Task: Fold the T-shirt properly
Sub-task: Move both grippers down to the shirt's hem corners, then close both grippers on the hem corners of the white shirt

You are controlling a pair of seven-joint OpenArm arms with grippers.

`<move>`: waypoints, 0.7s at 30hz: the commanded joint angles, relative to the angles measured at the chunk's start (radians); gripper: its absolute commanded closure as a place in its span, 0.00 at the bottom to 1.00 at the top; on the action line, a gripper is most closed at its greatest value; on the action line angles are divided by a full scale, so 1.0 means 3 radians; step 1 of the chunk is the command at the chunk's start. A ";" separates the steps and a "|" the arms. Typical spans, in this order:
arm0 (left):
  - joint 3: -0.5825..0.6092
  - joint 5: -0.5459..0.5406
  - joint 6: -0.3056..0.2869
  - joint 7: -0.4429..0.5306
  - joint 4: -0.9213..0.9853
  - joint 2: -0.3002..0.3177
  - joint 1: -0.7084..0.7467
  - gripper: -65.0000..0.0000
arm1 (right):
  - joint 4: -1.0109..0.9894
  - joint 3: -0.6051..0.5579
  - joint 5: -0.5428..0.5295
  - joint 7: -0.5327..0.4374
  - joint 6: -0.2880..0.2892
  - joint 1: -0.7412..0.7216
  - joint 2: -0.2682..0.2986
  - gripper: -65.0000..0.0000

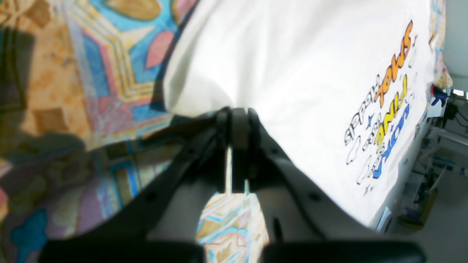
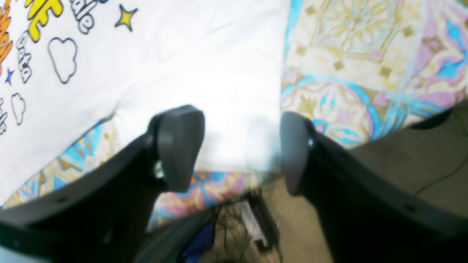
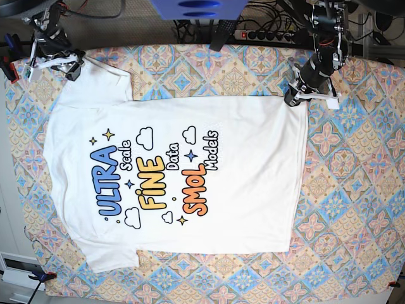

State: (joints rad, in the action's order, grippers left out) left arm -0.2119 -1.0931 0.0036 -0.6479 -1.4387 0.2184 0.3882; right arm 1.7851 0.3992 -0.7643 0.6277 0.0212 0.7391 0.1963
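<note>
White printed cotton T-shirt [image 3: 171,177] flat on patterned bench [image 3: 354,190]. Left pincer [image 1: 239,120] pinching hem corner; right pincer [image 2: 241,146] spread over sleeve. Uneven lift risks skewed fold.

Matte black, curved gripper fingers [image 2: 179,146] with rounded grey pads and small screw holes; black jointed arms [image 3: 326,38] with white brackets and thin cables.

White T-shirt [image 3: 240,164] — blue-yellow-orange lettering
</note>
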 commanded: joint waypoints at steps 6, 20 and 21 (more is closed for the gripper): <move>-0.0007 0.0000 0.0001 -0.0022 -0.0040 0.0026 0.0013 1.00 | -0.0363 0.0089 -0.0012 -0.0039 0.0484 -0.0042 0.0034 0.44; -0.0007 0.0000 0.0001 -0.0022 -0.0040 0.0026 0.0018 1.00 | -0.0537 0.0089 -0.0012 0.0125 0.0853 -0.0267 -0.0038 0.44; -0.0007 0.0000 0.0001 -0.0022 -0.0040 0.0026 0.0018 1.00 | -0.0537 0.0089 -0.0012 0.0125 0.0853 -0.0308 -0.0038 0.44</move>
State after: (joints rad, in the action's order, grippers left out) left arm -0.2119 -1.0931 0.0036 -0.6476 -1.4387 0.2188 0.3904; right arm 1.6077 0.4175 -0.7597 0.6796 0.2661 0.6449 0.1719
